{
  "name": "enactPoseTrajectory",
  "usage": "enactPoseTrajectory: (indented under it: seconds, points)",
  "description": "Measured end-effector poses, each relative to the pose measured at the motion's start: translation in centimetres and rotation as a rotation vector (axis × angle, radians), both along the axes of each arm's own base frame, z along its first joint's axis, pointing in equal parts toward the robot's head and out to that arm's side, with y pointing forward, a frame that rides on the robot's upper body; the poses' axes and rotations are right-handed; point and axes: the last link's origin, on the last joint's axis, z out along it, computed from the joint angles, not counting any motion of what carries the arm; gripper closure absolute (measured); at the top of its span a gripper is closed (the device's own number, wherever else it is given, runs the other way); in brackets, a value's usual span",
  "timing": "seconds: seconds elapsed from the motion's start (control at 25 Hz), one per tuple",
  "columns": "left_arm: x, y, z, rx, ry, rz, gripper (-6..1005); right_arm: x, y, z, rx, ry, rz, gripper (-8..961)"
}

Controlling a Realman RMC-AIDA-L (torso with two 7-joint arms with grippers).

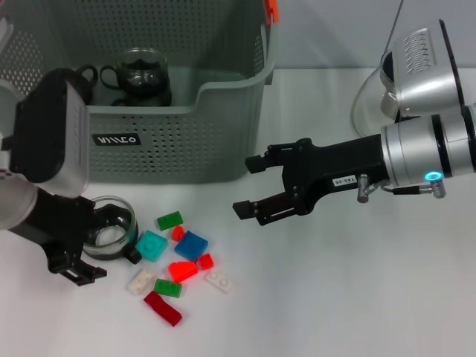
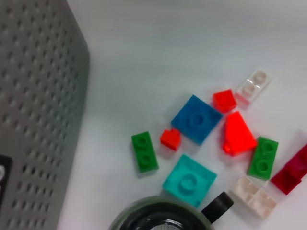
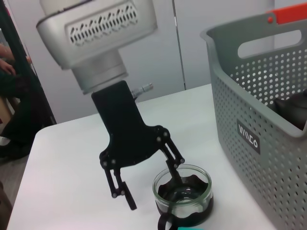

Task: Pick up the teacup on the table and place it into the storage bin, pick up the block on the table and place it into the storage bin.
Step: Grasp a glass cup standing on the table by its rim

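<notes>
one dark glass teacup (image 1: 141, 73) already sits in the storage bin (image 1: 178, 149) at the far left. a second teacup (image 1: 110, 227) stands on the white table (image 1: 335, 297) just in front of it, with the left gripper (image 1: 93, 249) spread wide around its rim, one finger inside, not yet lifted. the blocks (image 1: 178, 256) lie scattered just right of it, untouched. the right gripper (image 1: 253, 186) hovers open near the bin's right end. a pale wall backs the table.
</notes>
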Motion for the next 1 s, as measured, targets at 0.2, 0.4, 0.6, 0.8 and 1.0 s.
enactPoseTrajectory:
  seconds: [0.2, 0.4, 0.6, 0.8, 1.0]
  points:
    - [-0.2, 0.2, -0.8, -0.012, 0.016, -0.009, 197, 0.0, 0.0, -0.3, -0.009, 0.000, -0.010, 37]
    - [-0.1, 0.3, -1.4, -0.030, 0.031, -0.022, 197, 0.1, 0.0, -0.4, -0.007, 0.000, -0.015, 36]
    - [-0.3, 0.6, -1.9, -0.034, 0.033, -0.022, 196, 0.3, 0.0, -0.5, -0.002, -0.001, -0.024, 37]
    - [-0.6, 0.7, -2.1, -0.032, 0.043, -0.016, 197, 0.5, 0.0, -0.5, 0.001, 0.001, -0.036, 37]
    - [-0.9, 0.7, -2.2, -0.031, 0.048, 0.003, 198, 0.6, 0.1, -0.5, 0.010, 0.000, -0.043, 37]
